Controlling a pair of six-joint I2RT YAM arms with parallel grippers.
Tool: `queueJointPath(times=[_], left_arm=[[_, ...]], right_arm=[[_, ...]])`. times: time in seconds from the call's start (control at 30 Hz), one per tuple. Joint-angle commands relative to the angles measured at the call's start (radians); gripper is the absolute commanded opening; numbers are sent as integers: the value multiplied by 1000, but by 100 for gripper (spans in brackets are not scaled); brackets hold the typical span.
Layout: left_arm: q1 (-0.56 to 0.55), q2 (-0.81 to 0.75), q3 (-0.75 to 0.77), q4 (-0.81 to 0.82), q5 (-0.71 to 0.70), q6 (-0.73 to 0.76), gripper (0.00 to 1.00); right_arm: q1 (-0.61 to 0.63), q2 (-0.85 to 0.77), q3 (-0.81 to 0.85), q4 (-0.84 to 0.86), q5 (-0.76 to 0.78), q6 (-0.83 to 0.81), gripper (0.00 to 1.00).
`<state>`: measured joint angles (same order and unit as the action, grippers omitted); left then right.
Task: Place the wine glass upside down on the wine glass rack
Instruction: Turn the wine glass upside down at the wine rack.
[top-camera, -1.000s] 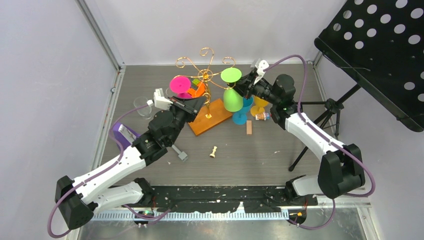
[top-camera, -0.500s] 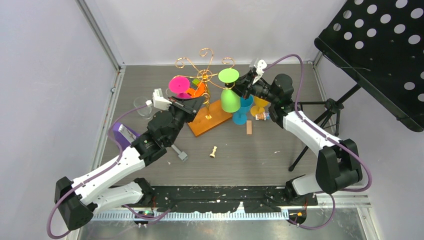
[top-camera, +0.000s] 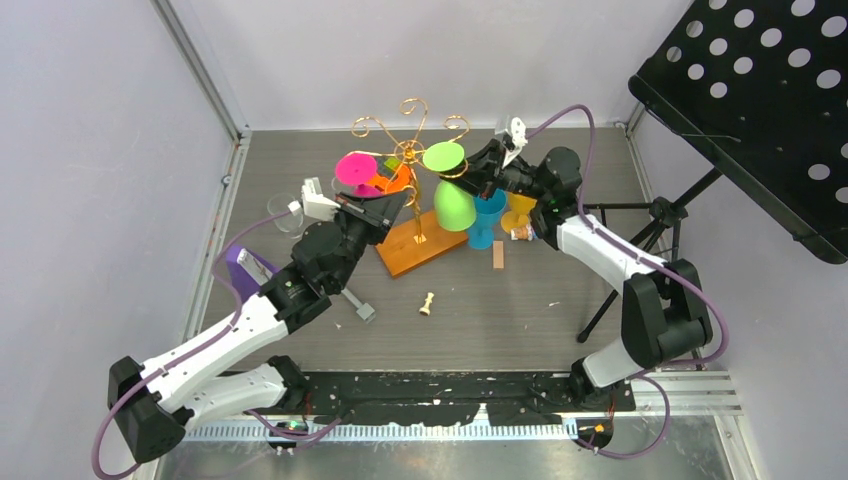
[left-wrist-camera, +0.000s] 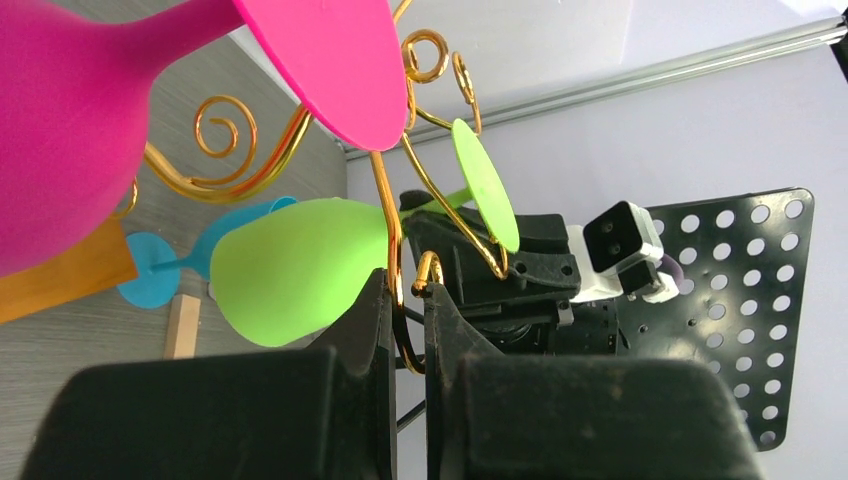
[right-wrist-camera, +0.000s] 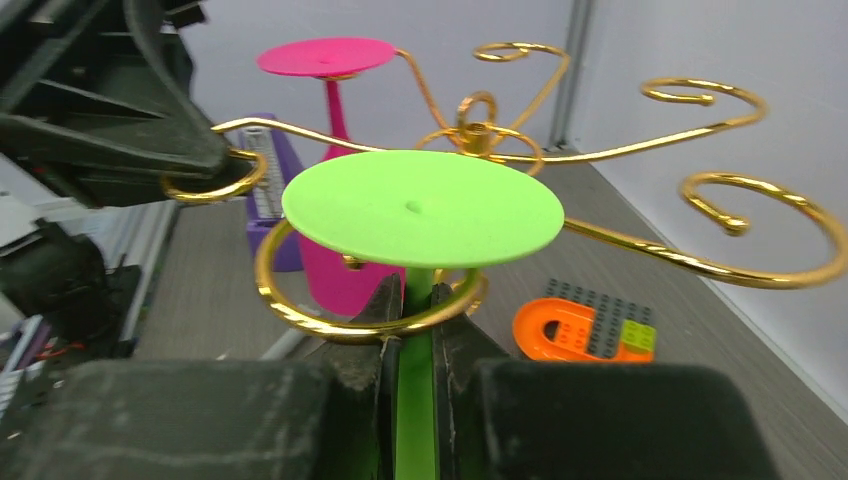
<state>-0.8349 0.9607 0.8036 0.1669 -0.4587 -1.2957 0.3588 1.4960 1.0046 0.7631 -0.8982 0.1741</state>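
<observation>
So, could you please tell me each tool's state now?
Left tool: closed on a wire of the rack.
Right tool: closed on the stem of the green glass.

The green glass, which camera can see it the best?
The left wrist view: the green glass shows big there, bowl and round foot both. The right wrist view shows only its foot and the stem pinched in the right gripper. The top view shows the glass whole but small, at the wine glass rack.
</observation>
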Motion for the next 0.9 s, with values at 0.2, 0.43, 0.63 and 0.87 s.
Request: queueJointPath(times=[0.2, 0.43, 0.63, 0.87], left_arm=[[5, 7, 12, 45, 17, 48, 0], [7, 10, 9, 45, 21, 48, 0], [7, 18, 7, 49, 25, 44, 0], [7, 13, 1, 51, 20, 42, 0]], right_arm=[[55, 98, 21, 823, -300, 544, 6], [44, 80, -45, 851, -246, 519, 6], [-1, 13, -107, 731, -194, 404, 6], [-8, -139, -155, 349, -67, 70, 6]])
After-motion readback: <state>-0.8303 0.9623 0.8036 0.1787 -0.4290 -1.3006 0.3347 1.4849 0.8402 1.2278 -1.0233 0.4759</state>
